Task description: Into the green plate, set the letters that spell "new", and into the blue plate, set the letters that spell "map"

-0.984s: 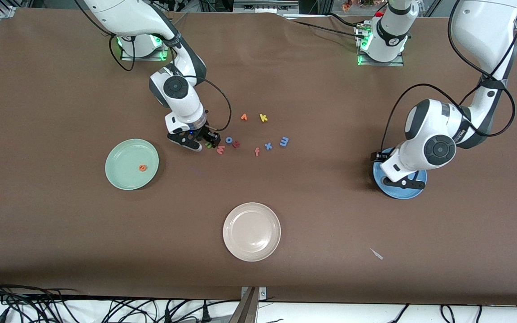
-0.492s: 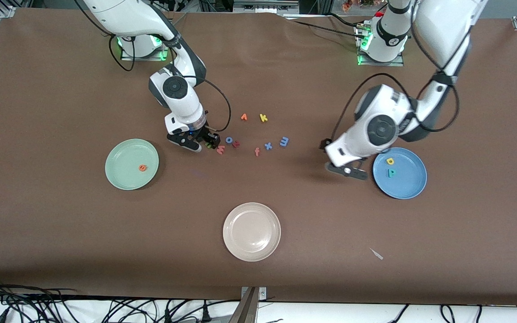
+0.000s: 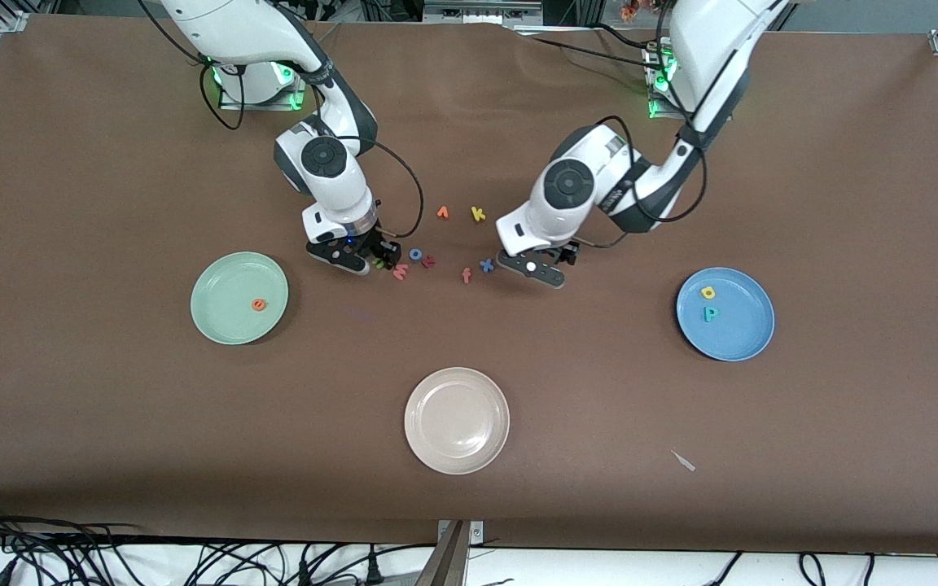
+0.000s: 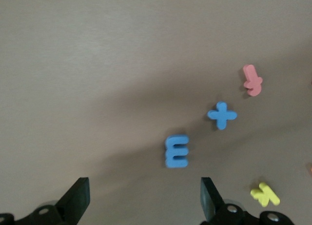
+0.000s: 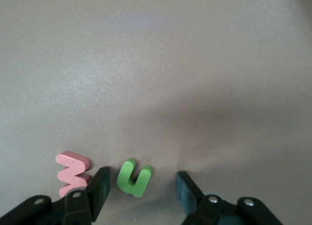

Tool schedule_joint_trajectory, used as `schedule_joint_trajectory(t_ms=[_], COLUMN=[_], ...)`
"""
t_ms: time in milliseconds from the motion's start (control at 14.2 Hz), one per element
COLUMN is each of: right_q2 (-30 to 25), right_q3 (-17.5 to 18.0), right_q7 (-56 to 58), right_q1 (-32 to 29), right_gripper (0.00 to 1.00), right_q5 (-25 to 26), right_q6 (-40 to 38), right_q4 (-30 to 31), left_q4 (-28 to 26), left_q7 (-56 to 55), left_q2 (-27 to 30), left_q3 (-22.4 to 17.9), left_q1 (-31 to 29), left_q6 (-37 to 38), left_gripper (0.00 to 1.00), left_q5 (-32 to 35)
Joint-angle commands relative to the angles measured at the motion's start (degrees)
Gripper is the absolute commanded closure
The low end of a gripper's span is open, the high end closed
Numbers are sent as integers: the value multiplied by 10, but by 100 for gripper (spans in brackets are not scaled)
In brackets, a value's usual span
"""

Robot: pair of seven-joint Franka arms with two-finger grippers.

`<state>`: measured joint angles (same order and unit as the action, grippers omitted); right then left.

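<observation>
I've swung the left gripper away from the blue plate, where it hung a second ago, and it now hovers over the letter cluster with its jaws spread wide and empty. In the left wrist view the m lies flat just ahead of the gap between the fingers, the x and f beside it. That plate already holds the a and p, so m is the last one for "map".

The right gripper has stayed low at the cluster's other end, jaws part open astride the n, not yet clamped; the w sits just outside one finger. The e is in the green plate, so n and w remain
</observation>
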<state>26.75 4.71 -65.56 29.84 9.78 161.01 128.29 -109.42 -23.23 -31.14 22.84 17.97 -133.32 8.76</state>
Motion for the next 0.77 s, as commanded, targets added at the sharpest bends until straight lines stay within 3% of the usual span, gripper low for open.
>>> schedule_joint_trajectory(t_ms=[0,562,703], right_q2=[13,13,14], right_q3=[-8,-8,-8], right_q7=[-18,-21,-21], right_q1=[13,12,13], right_gripper=[35,39,45], right_q5=[12,16,16], right_q6=[-37,-46,-46], right_q4=[-35,-39,-39], left_q4=[10,25,25], left_q7=[-51,-102,-117], left_q2=[-34,-74,-78], left_q3=[-5,-10,-10], left_q1=[18,42,49], left_q6=[-26,-46,-42], left_gripper=[0,1,21], left_q5=[56,99,111])
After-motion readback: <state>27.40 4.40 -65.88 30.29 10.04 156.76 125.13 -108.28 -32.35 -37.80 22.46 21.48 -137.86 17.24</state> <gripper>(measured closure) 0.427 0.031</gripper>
